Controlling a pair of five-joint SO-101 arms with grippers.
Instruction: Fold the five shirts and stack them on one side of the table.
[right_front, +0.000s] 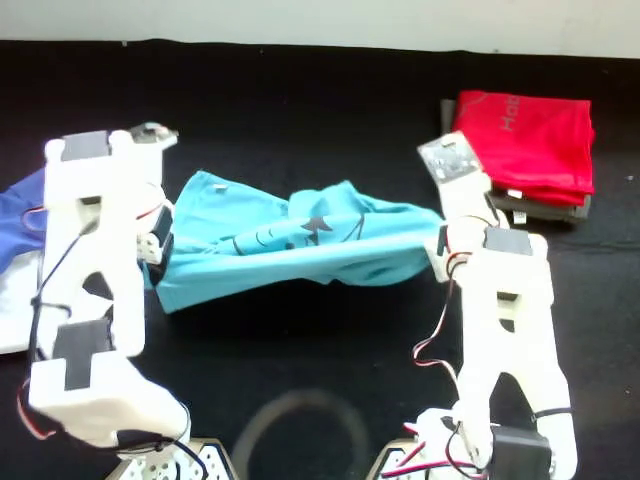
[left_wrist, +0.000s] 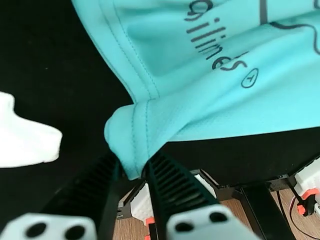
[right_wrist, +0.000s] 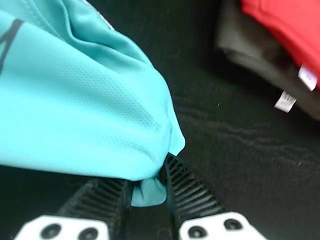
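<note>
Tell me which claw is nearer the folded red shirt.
Right. The right claw pinches one end of the teal shirt, near the red shirt; the left claw pinches the opposite end, much farther off.

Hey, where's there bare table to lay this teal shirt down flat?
Bare black tabletop lies behind the stretched teal shirt, left of the folded red shirt, and again on the teal shirt's near side, between the two arm bases. Crowded: the left edge, with a blue shirt and a white shirt, and the red shirt's corner.
</note>
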